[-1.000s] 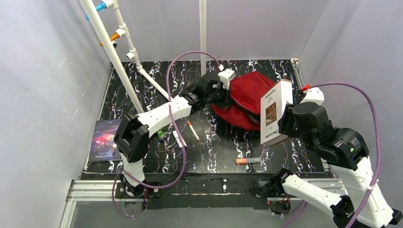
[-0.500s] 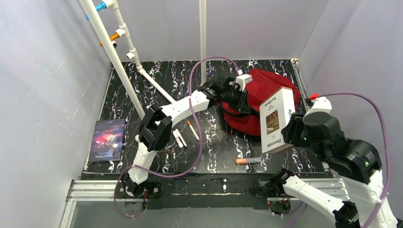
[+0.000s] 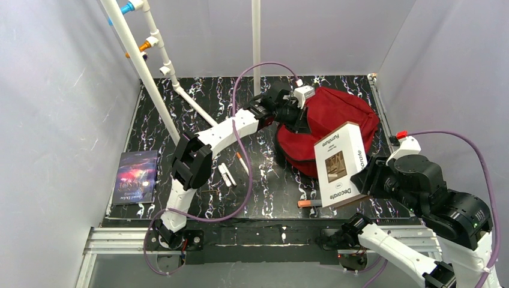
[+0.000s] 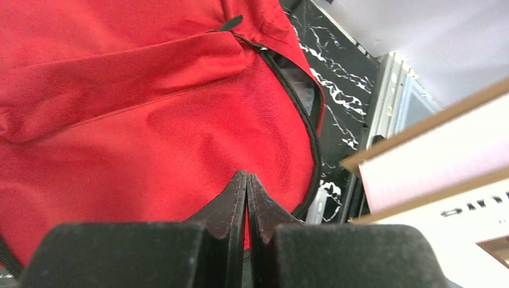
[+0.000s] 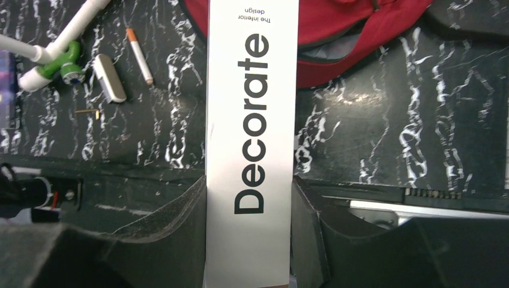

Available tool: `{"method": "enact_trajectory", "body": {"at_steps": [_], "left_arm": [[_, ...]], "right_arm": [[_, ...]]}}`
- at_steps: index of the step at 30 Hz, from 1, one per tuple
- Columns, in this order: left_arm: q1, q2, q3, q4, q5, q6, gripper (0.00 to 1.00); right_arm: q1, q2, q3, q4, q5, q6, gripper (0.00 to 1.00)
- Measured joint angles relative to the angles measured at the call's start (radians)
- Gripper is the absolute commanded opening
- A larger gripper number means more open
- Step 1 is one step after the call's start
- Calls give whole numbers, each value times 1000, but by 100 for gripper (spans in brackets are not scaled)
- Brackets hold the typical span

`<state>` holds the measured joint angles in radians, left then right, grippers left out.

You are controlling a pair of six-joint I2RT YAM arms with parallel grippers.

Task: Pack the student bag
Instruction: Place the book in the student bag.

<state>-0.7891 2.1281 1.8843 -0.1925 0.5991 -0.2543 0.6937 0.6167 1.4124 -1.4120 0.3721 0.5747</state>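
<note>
Left tool [image 4: 246, 195], pressed together, is sitting at the student bag's [image 3: 339, 114] far-left edge, probably steadying it; right tool [image 5: 249, 207] is pinching the white book [image 5: 252, 90], holding it raised just near of the bag, likely for loading.

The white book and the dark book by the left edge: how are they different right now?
The white book is clamped by the right gripper and tilted above the table; the dark book lies flat on it, untouched. The white book has a white cover with black lettering; the dark book has a purple-blue picture cover. Both are closed, and both are outside the red bag.
</note>
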Motion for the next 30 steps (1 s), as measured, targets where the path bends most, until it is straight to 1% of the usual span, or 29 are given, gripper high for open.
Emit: {"method": "enact_trajectory", "body": {"at_steps": [1, 2, 3, 4, 6, 7, 9, 12, 15, 22, 25, 27, 28, 29, 30], "left_arm": [[1, -2, 0, -3, -16, 15, 1], [2, -4, 0, -7, -23, 31, 11], [2, -8, 0, -13, -23, 46, 24], [1, -14, -6, -15, -20, 72, 35], [-10, -52, -64, -10, -21, 149, 51], [-21, -79, -107, -11, -30, 188, 54], [-64, -157, -240, -4, -64, 288, 61], [-146, -232, -394, 39, -84, 379, 64], [-190, -229, -425, 63, -100, 424, 64], [-156, -179, -392, 124, -219, 461, 59], [-149, -164, -392, 134, -253, 467, 52], [-150, -148, -375, 125, -262, 472, 50], [-151, -138, -361, 115, -261, 475, 47], [-151, -114, -336, 105, -259, 480, 32], [-151, -108, -335, 99, -254, 485, 8]], "right_arm": [[0, 0, -3, 0, -18, 13, 1], [0, 0, -5, 0, -31, 24, 1], [0, 0, -5, -1, -41, 35, 1], [0, 0, -5, -2, -45, 50, 1], [0, 0, -5, -8, -42, 65, 1], [0, 0, -5, -11, -37, 73, 1], [0, 0, -5, -19, -25, 77, 1], [0, 0, -5, -32, -6, 77, 1], [0, 1, -5, -35, -4, 76, 1], [0, 8, -1, -38, 3, 76, 1], [0, 8, -1, -38, 10, 77, 1], [0, 8, -1, -38, 12, 77, 1], [0, 8, -1, -37, 13, 77, 1], [0, 7, -1, -37, 16, 77, 1], [0, 7, -1, -38, 19, 77, 1]]}}
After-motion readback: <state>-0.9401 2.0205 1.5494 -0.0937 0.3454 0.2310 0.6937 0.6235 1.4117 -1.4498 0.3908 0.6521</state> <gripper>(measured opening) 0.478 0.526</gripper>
